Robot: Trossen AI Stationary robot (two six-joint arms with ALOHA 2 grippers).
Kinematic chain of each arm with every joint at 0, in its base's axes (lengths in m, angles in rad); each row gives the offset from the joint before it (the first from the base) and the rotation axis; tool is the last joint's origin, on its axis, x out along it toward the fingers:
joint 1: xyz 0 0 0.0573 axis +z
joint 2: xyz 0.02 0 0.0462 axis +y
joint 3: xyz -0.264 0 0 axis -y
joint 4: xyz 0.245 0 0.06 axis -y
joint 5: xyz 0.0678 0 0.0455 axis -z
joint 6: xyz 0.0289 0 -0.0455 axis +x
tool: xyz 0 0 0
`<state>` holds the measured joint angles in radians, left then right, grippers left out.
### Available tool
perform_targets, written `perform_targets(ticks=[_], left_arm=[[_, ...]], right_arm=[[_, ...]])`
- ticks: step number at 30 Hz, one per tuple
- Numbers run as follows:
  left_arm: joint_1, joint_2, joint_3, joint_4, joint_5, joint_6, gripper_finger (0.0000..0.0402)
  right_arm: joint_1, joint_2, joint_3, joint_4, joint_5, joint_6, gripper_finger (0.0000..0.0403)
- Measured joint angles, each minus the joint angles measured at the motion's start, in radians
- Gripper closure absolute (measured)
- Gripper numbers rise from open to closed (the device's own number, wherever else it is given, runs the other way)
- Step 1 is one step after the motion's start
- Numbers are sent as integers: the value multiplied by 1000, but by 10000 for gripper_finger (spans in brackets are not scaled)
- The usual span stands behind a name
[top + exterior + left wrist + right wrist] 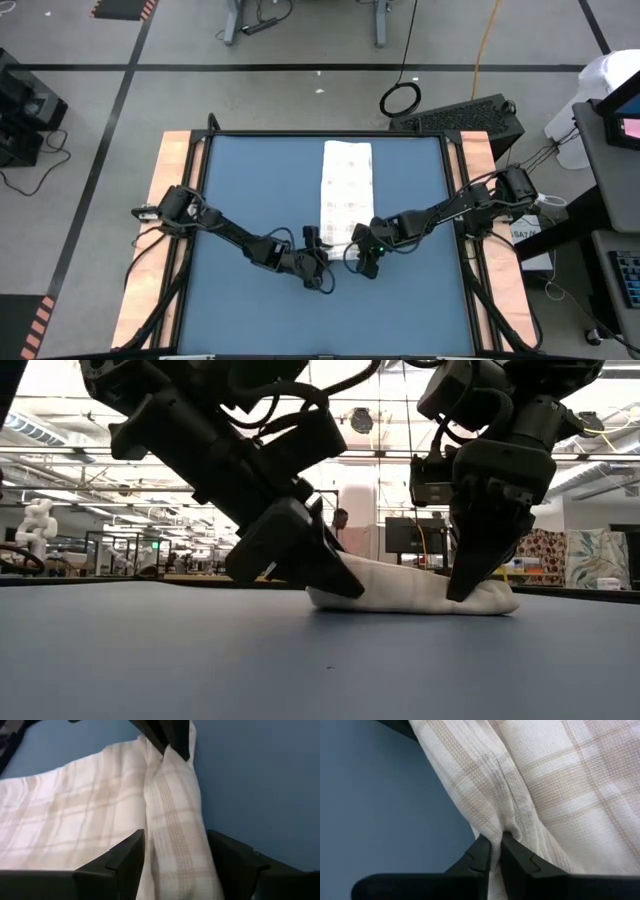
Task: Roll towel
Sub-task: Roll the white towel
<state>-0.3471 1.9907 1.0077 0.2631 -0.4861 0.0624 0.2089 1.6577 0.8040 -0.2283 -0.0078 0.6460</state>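
Looking down, you see the blue table (250, 200) under the towel (346, 185), its rolled near edge between both pincers; your left gripper (175, 865) straddles that roll, jaws apart; your right gripper (495, 851) pinches its fold.

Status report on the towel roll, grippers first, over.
Left gripper straddles the rolled near edge, fingers apart. Right gripper pinched shut on the same edge. Towel mostly flat on the table, roll barely begun. Nothing in the way.
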Motion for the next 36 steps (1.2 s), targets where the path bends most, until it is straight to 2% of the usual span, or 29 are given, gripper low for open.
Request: perform_targets(ticks=[6, 11, 14, 20, 36], left_arm=[[-41, -45, 0, 8, -134, 57, 184], [-86, -61, 2, 23, -44, 60, 184], [-90, -29, 3, 32, 7, 56, 184], [-71, 24, 1, 32, -107, 79, 184], [-51, 37, 1, 92, -119, 154, 184]], right_arm=[[0, 0, 0, 1, 1, 4, 374], [0, -1, 1, 1, 2, 10, 374], [0, -1, 1, 1, 2, 18, 374], [0, -1, 1, 8, 6, 19, 374], [0, -1, 1, 10, 5, 23, 374]])
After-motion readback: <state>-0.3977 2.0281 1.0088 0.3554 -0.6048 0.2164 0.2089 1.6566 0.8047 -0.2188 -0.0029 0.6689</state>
